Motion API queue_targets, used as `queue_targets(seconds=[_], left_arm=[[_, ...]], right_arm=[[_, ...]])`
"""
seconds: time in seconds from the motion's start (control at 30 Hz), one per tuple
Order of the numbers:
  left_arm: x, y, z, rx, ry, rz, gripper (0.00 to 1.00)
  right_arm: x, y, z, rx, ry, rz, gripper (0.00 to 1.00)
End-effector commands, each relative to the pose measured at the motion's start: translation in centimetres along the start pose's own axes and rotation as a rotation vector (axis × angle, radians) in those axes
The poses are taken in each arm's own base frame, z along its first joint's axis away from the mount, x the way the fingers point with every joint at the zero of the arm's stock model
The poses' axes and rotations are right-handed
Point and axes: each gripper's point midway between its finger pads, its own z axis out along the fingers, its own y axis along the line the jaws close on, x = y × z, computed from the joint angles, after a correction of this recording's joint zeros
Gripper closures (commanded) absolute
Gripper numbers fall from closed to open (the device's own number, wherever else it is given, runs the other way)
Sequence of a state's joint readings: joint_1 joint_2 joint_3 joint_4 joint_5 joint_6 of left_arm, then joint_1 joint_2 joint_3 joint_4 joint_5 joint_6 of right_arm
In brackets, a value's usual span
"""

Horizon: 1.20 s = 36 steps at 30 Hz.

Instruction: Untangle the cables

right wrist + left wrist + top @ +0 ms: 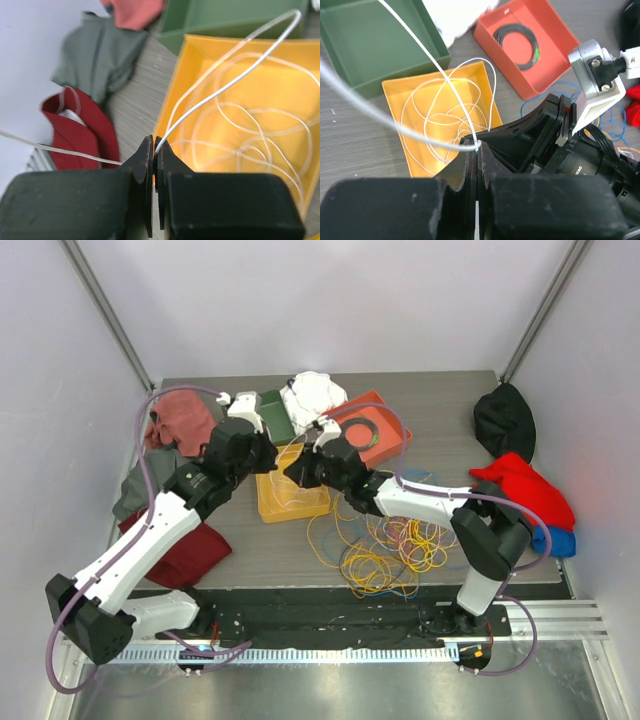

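Two claws point(476, 149) point(154, 145) on white cable point(235, 75), above bin rim point(172, 102)

Grey table point(445, 440): trays point(295, 512), cloths point(183, 420), cables point(385, 552).

left jaws: pinched on white cable point(476, 145); loops: in yellow tray point(395, 100); beside: green tray point(370, 40)

The writing in view included a short strip of small white letters on the right arm's black wrist housing point(589, 166), seen from the left wrist camera, where it was partly cut off and too blurred to read with any confidence.
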State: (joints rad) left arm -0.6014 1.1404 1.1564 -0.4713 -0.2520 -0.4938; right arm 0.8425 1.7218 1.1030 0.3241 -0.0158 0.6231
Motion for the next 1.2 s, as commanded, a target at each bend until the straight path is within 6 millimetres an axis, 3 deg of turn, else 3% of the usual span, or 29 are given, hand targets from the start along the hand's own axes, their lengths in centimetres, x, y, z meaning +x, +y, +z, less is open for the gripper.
queue_targets(seconds=[0.0,0.07,0.1,0.17,0.27,0.47,0.67,0.73,0.77,0.8,0.83,0.87,0.9,0.93,1.07,1.17], left_arm=[[0.4,-1.1,1.5,0.051,0.001,-0.022,1.0],[1.4,-1.2,2.1,0.055,0.028,-0.026,1.0],[1.6,-1.2,2.4,0.054,0.031,-0.027,1.0],[2.2,-1.2,3.1,0.05,0.049,-0.028,1.0],[2.9,-1.0,4.2,0.035,0.07,-0.023,1.0],[4.3,-1.1,6.5,0.014,0.123,-0.002,1.0],[8.8,-0.5,10.0,-0.03,0.275,0.014,1.0],[9.7,-0.2,10.4,-0.054,0.308,0.021,0.87],[9.7,0.1,10.2,-0.065,0.311,0.026,0.75],[9.4,0.4,10.0,-0.079,0.3,0.03,0.54],[8.3,0.7,9.3,-0.094,0.261,0.038,0.46],[7.4,0.9,8.7,-0.099,0.24,0.046,0.24],[6.6,1.0,8.1,-0.102,0.219,0.06,0.13],[4.6,0.8,6.9,-0.099,0.166,0.061,0.02],[1.3,0.7,3.9,-0.091,0.09,0.066,0.0],[0.2,-0.1,2.2,-0.035,0.047,0.023,0.0]], right_arm=[[0.5,-2.0,-0.6,0.074,-0.015,-0.013,0.96],[0.8,-2.9,-1.1,0.111,-0.01,-0.018,0.79],[1.3,-3.4,-1.5,0.129,0.003,-0.021,0.59],[0.1,-3.0,-2.6,0.138,-0.028,-0.027,0.4],[-0.6,-3.4,-4.6,0.192,-0.026,-0.051,0.25],[-1.9,-4.8,-8.7,0.351,0.001,-0.099,0.22],[-2.6,-5.7,-13.2,0.396,-0.054,-0.095,0.24],[-3.2,-5.5,-14.6,0.398,-0.078,-0.097,0.24],[-3.0,-5.7,-15.2,0.407,-0.073,-0.103,0.24],[-3.7,-5.6,-15.9,0.407,-0.096,-0.105,0.24],[-3.8,-5.7,-16.3,0.413,-0.101,-0.109,0.24],[-3.6,-5.9,-16.6,0.423,-0.097,-0.113,0.24],[-3.7,-6.1,-16.9,0.431,-0.104,-0.115,0.24],[-3.9,-6.1,-17.3,0.43,-0.113,-0.114,0.24],[-3.4,-6.8,-18.0,0.451,-0.117,-0.115,0.24],[-3.0,-7.7,-18.8,0.481,-0.128,-0.105,0.24]])
